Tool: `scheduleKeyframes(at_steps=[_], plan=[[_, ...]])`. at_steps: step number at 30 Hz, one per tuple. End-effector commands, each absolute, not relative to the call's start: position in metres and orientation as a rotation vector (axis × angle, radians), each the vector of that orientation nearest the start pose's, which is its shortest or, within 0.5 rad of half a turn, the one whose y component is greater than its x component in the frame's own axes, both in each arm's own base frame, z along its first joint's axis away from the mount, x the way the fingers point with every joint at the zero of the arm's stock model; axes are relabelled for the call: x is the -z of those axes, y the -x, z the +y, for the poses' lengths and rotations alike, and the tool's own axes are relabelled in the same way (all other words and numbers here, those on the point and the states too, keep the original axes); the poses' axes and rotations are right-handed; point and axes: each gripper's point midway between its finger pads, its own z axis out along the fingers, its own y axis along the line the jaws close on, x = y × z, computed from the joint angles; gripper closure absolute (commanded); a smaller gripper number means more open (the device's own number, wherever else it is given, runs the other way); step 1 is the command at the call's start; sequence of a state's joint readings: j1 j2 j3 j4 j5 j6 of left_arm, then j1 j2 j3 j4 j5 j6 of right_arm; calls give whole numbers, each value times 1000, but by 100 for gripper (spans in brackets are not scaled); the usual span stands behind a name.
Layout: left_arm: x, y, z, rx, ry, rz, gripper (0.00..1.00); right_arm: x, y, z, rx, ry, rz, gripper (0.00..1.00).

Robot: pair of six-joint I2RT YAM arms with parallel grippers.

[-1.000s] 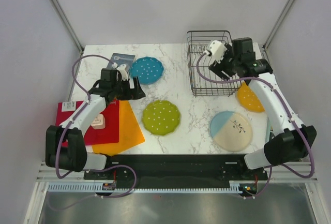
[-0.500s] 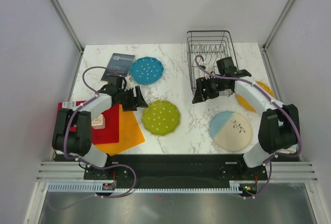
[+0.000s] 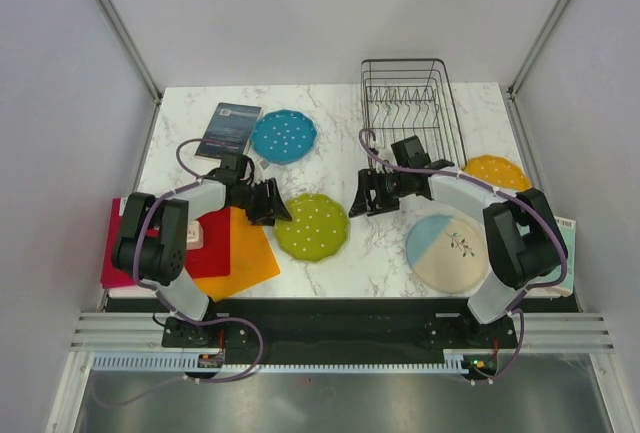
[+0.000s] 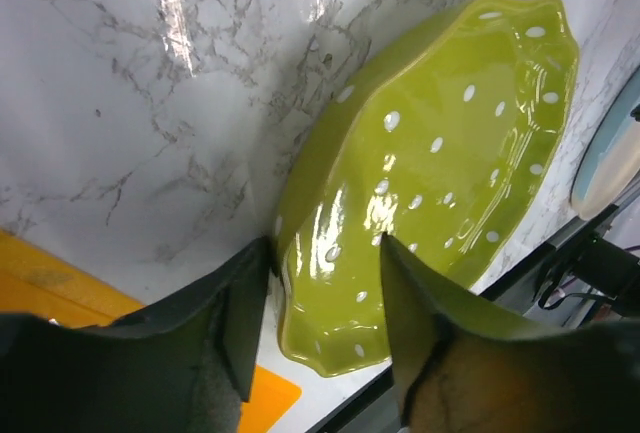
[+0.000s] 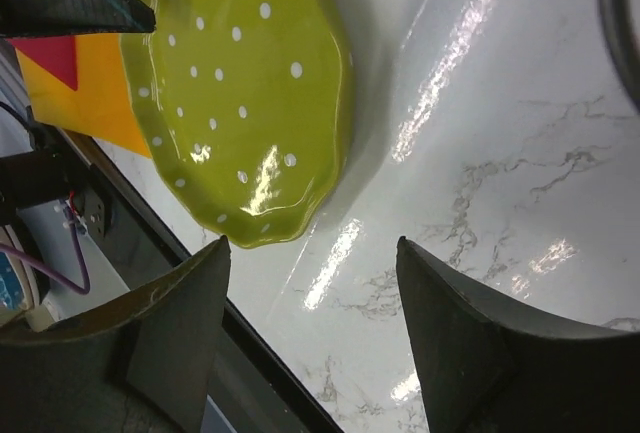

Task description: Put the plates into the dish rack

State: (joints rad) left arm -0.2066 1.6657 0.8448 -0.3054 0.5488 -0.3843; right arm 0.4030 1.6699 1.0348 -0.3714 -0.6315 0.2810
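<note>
The lime-green dotted plate [image 3: 312,226] lies flat on the marble, front centre. My left gripper [image 3: 275,203] is low at its left rim; in the left wrist view the jaws [image 4: 325,243] are open astride the rim of the lime-green plate [image 4: 450,153], one finger outside the edge, the other over the inside. My right gripper [image 3: 365,196] is open over bare marble just right of that plate [image 5: 240,83], empty [image 5: 312,243]. The teal plate [image 3: 284,136], orange plate [image 3: 492,171] and cream-and-blue plate [image 3: 447,251] lie flat. The dish rack [image 3: 405,61] holds no plates.
Orange [image 3: 245,248] and red [image 3: 125,243] square sheets lie at the front left, under the left arm. A dark booklet [image 3: 227,128] sits beside the teal plate. The table's black front edge runs close below the lime-green plate.
Both arms swung inward and down to the lime-green plate. The left jaws have narrowed around its left rim; the right gripper left the rack and came to the plate's right side.
</note>
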Motion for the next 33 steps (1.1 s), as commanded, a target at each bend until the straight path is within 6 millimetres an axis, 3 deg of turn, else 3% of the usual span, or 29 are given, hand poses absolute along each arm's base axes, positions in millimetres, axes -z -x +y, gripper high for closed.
scheduleKeyframes(at_steps=[1,2,5,11,17,20,28,33], plan=[[-8,-260,-166,920,90,2844,52,-76,-288,247,-1049,281,2570,25],[-10,-259,-167,932,78,2836,62,-74,-282,249,-1074,255,2569,25],[-18,-257,-167,946,21,2808,79,-66,-276,248,-1082,215,2580,24],[-43,-248,-179,1094,-128,2718,97,-57,-273,255,-1131,150,2598,25],[-70,-230,-196,1335,-246,2608,98,-61,-270,259,-1105,175,2582,25],[-81,-230,-199,1371,-254,2559,98,-70,-267,260,-1124,233,2560,25],[-109,-255,-205,1353,-263,2471,98,-99,-256,276,-1231,390,2480,28],[-111,-261,-205,1341,-267,2464,98,-113,-257,281,-1266,417,2442,41]])
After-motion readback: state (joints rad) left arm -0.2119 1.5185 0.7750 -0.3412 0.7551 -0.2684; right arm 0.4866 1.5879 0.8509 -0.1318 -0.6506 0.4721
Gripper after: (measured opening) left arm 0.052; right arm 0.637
